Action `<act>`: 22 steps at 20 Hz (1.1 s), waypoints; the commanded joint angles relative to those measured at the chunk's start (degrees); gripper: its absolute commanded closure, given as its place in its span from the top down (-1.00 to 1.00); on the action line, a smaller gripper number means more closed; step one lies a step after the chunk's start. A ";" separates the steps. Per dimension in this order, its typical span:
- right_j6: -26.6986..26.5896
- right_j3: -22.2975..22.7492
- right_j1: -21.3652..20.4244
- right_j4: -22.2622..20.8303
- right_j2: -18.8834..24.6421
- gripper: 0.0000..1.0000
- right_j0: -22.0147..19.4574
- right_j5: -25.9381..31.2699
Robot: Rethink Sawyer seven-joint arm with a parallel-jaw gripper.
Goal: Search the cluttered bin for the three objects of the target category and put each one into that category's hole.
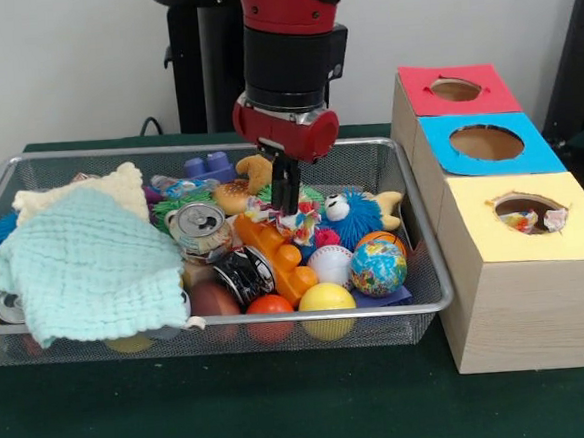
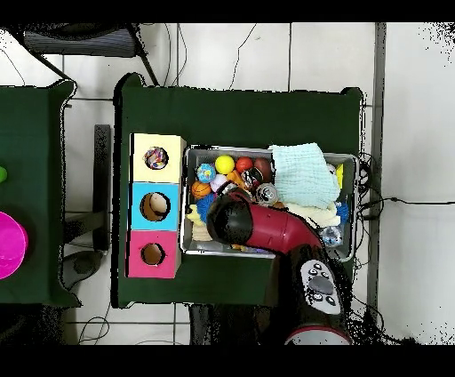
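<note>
In the front view, the gripper [image 1: 289, 207] is down in the bin [image 1: 430, 305], fingers closed on a dotted cloth [image 1: 298, 222] directly below them. The yellow hole [image 1: 529, 212] lies to the picture's right. In the overhead view, the arm hides the cloth; the hole [image 2: 156, 158] lies to the picture's left.

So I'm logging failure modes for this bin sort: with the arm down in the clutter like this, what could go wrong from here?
1. The end effector is down on a dotted cloth wedged among the orange block and blue fuzzy toy; lifting may drag neighbours along.
2. A thin cloth could slip out on the way to the yellow-topped hole.
3. The mint cloth covers much of the bin, so another target may lie hidden.
</note>
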 commanded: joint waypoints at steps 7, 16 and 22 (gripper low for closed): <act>8.31 -0.62 5.50 4.24 -0.05 -1.00 4.01 3.74; 6.99 -1.93 6.51 4.23 -0.78 -1.00 4.76 4.06; 7.43 0.40 1.61 4.87 -1.26 -1.00 5.45 7.75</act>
